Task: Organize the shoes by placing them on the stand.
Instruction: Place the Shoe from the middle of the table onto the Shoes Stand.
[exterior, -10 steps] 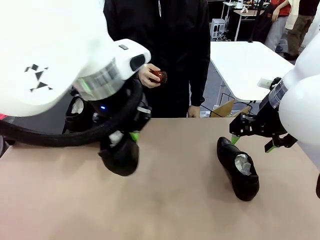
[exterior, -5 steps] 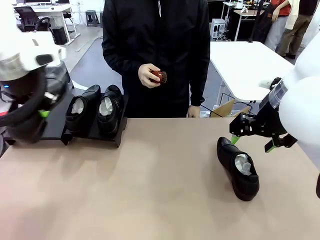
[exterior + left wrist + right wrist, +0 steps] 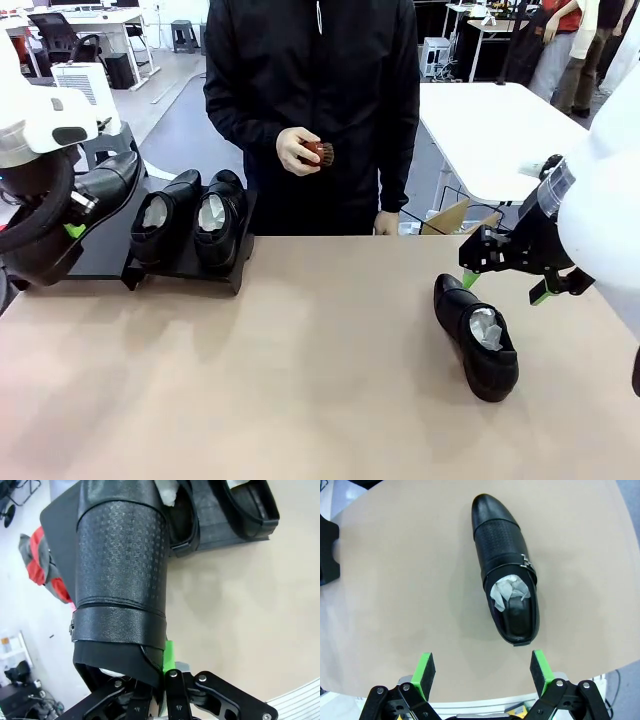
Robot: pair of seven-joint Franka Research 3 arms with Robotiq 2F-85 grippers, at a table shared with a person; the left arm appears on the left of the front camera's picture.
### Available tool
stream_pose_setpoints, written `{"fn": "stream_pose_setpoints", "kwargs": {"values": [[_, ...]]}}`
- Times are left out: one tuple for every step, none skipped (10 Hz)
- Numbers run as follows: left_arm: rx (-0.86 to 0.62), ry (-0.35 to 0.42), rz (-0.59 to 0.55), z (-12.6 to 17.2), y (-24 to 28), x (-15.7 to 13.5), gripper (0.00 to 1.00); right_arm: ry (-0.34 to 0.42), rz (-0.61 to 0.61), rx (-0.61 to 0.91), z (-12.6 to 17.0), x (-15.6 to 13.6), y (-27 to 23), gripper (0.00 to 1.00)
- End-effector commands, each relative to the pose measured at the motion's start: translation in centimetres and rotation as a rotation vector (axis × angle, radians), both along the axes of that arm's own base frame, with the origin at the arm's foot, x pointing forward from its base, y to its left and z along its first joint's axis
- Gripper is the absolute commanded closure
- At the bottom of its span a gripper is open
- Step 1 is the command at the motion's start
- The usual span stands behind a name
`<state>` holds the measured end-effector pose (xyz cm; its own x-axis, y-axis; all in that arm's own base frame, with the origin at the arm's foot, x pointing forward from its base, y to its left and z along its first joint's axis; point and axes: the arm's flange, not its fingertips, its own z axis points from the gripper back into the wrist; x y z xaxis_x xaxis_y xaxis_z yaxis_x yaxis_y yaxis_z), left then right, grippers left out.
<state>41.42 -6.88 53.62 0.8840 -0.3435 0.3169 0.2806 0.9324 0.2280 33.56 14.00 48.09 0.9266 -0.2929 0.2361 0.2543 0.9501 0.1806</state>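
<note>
Four glossy black leather dress shoes are spread across the scene. Two paper-stuffed ones (image 3: 190,218) sit side by side on the right end of the low black slanted stand (image 3: 100,245) at the table's far left. A third shoe (image 3: 100,190) hangs above the stand's left part, its heel end clenched in the left gripper (image 3: 162,680), toe pointing away from the fingers. The fourth shoe (image 3: 506,566) lies on the tan table (image 3: 320,400) near the right side, just ahead of the right gripper (image 3: 483,667), whose jaws stand spread wide and hold nothing.
</note>
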Motion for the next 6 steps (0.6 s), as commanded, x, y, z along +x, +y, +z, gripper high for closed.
{"fn": "stream_pose_setpoints", "kwargs": {"values": [[-0.003,0.002,0.007,-0.2,0.3,0.3,1.0,-0.001,0.016,0.0,0.1,0.0,-0.1,0.0],[0.051,-0.053,0.045,-0.1,0.6,1.7,1.0,-0.001,0.016,0.0,0.1,0.0,-0.1,0.0],[-0.07,-0.045,-0.043,0.2,1.4,3.4,1.0,-0.001,0.016,0.0,0.1,0.0,-0.1,0.0],[-0.048,-0.085,-0.011,-0.2,2.6,5.1,1.0,-0.001,0.016,0.0,0.1,0.0,-0.1,0.0],[0.002,-0.085,0.055,-1.3,4.2,7.0,1.0,-0.001,0.016,0.0,0.1,0.0,-0.1,0.0],[0.046,-0.107,0.124,-2.3,5.5,8.7,1.0,-0.001,0.016,0.0,0.1,0.0,-0.1,0.0]]}}
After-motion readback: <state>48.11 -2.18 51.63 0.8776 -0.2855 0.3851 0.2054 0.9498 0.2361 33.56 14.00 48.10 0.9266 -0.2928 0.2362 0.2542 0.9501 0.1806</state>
